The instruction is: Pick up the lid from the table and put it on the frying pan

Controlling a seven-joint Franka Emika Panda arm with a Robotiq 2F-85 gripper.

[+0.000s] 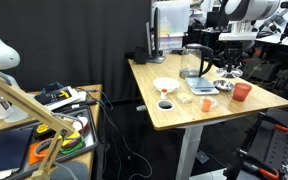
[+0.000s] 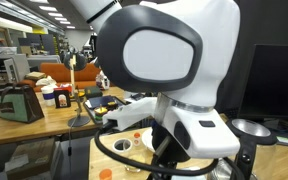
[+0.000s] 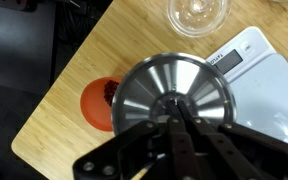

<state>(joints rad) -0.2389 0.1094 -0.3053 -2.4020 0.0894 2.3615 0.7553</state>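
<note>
Wooden and pale, the desk (image 3: 46, 118) stands in front of a black curtain (image 1: 74, 40). In the wrist view the lid (image 3: 149, 85) sits right under the gripper (image 3: 176, 128). The gripper's fingers are pinched together on the middle of the lid, so its knob is hidden.

The lid covers part of a white kitchen scale (image 3: 266, 68). An orange cup (image 3: 96, 105) is just beside the lid, toward a desk edge. A glass dish (image 3: 197, 12) is cut off at the top of that view.

In an exterior view the gripper is small and dark near the back right corner of the desk, and the lid is hard to see there. In an exterior view the big white robot arm (image 2: 164, 60) blocks most of the desk. I cannot make out the frying pan.
</note>
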